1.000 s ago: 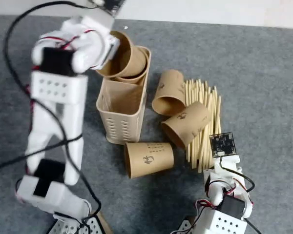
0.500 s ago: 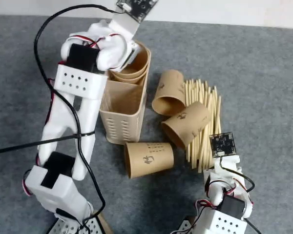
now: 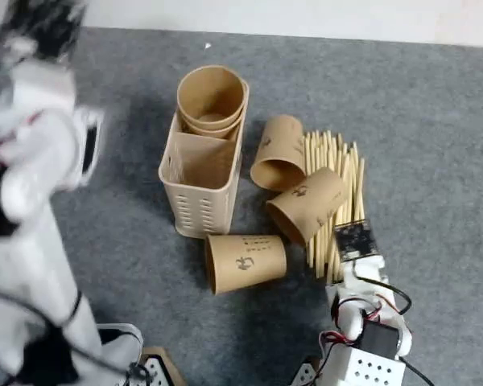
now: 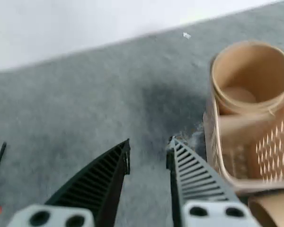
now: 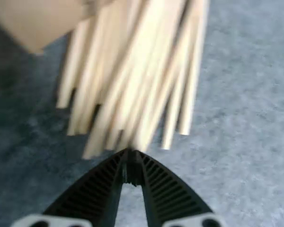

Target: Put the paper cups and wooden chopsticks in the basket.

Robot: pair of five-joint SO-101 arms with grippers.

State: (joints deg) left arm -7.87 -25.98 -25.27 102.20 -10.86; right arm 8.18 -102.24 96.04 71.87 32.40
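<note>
3 paper cups (image 3: pixel 245 261) are tipped on the surface (image 3: pixel 435 121) by the basket (image 3: pixel 195 205): judged light, crushable, best gripped at the rim; alongside, wooden chopsticks (image 3: pixel 332 153): stiff, slippery. State: left end effector (image 4: pixel 148 151) apart, right end effector (image 5: pixel 131 163) together, empty

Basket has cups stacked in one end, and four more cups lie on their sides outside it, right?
Not four: the high view shows three paper cups on their sides outside the basket. The stacked cups in one end are right.

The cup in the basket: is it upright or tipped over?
Upright: the paper cup stands in the basket's end compartment, round mouth facing up.
</note>
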